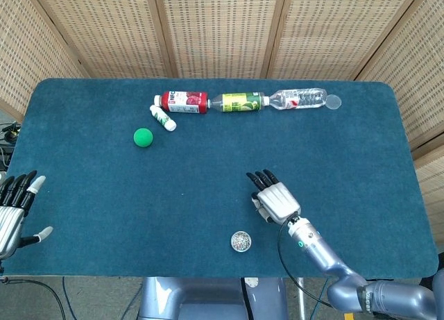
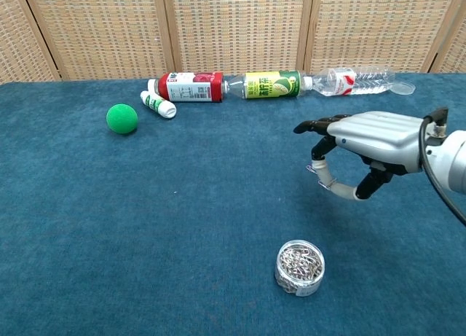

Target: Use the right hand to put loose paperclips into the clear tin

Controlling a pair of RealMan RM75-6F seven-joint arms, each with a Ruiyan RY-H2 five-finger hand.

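The clear tin (image 2: 300,267) sits near the table's front edge, holding several silver paperclips, and the head view shows the tin (image 1: 241,241) too. My right hand (image 2: 364,152) hovers above the cloth, behind and to the right of the tin. Its thumb and a finger meet, while the other fingers point left. From the head view, the right hand (image 1: 275,198) covers the spot beneath it, so no loose clips show on the cloth. My left hand (image 1: 14,212) rests at the table's left edge, fingers apart, holding nothing.
Along the back lie a red-labelled bottle (image 1: 184,101), a green-labelled bottle (image 1: 241,102) and a clear water bottle (image 1: 298,98). A small white bottle (image 1: 163,118) and a green ball (image 1: 143,137) sit at the back left. The blue cloth table (image 1: 104,188) spans the view.
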